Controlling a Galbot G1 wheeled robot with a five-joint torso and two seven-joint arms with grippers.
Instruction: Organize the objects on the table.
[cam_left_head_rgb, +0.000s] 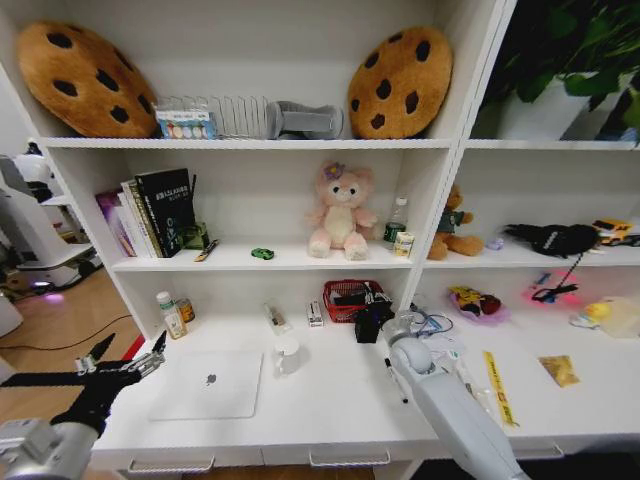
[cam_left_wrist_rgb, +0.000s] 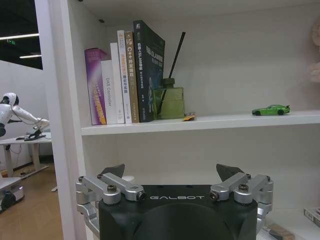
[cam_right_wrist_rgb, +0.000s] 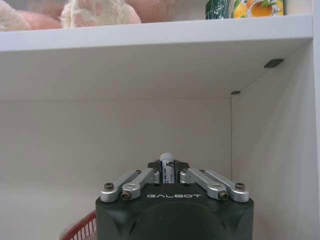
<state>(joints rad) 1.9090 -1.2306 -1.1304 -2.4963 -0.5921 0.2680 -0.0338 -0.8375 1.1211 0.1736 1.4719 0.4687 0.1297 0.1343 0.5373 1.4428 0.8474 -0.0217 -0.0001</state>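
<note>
Fingers (cam_right_wrist_rgb: 155, 176) of right gripper (cam_right_wrist_rgb: 168, 172) closed on pen (cam_right_wrist_rgb: 167, 162) above basket (cam_left_head_rgb: 350, 297), likely mid-carry, needing careful lowering; left gripper (cam_left_head_rgb: 125, 362) wide open, empty.

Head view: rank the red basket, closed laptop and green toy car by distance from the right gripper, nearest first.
From the right gripper:
1. Red basket, right beside it on the desk.
2. Closed laptop, front-left on the desk.
3. Green toy car, up on the middle shelf.
</note>
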